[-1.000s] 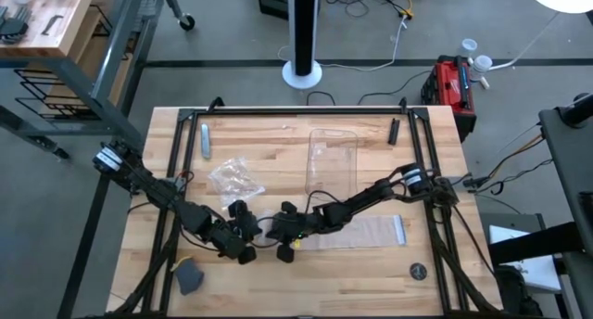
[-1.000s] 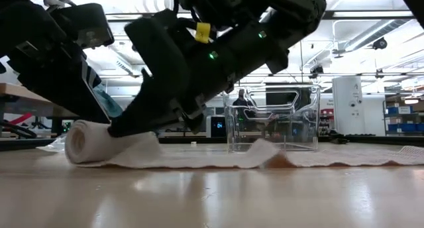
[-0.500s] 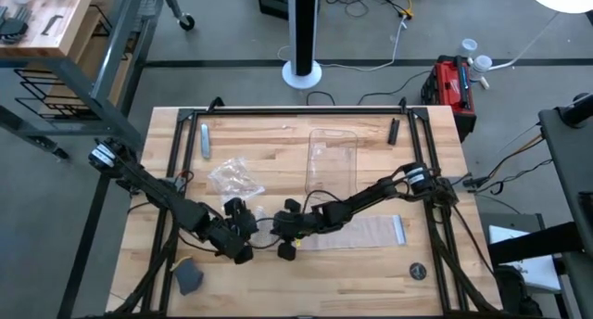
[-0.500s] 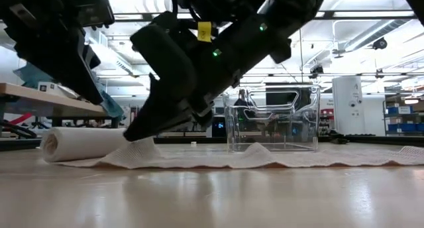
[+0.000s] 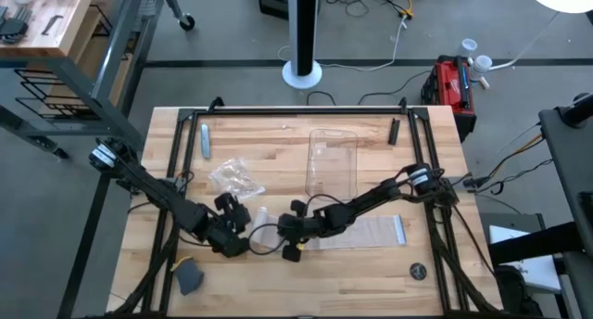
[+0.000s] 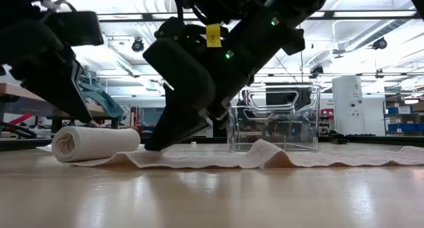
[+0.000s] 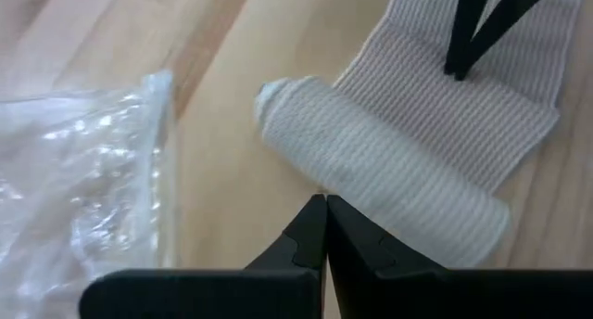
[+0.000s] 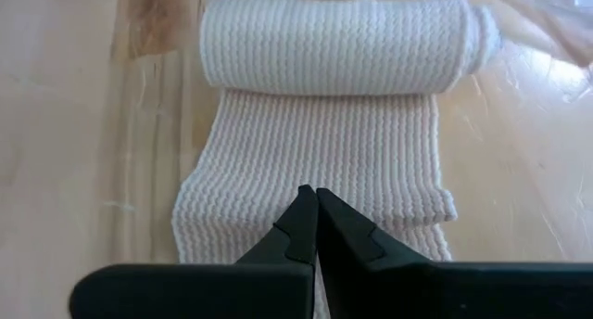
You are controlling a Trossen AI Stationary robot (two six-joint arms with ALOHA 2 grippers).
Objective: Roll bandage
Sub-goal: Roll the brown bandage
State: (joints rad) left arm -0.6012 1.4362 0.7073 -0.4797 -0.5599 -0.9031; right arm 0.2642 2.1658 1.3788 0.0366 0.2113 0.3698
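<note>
The bandage (image 8: 335, 43) is lying on the worktop (image 5: 278, 287), partly rolled: one end is forming a whitish cylinder, and the flat ribbed strip is trailing away from it under the right pincer (image 8: 309, 208) towards the worktop's right side. In the low view the roll (image 6: 93, 142) is resting flat while the loose strip is rippling up in a small hump in front of the clear tray (image 6: 273, 122).

The right pincer is sitting just behind the roll, its fingers pressed together with nothing between them, tips pointing down onto the unrolled strip. The left pincer (image 7: 325, 210) is waiting on the other side of the roll, fingers likewise closed on nothing, tips just beside the cylinder; whether they are touching it is unclear. The roll (image 5: 264, 237) is thus lying between the two pincers.

A crinkled clear wrapper (image 7: 79, 175) is lying beside the left pincer, near the roll's end.
</note>
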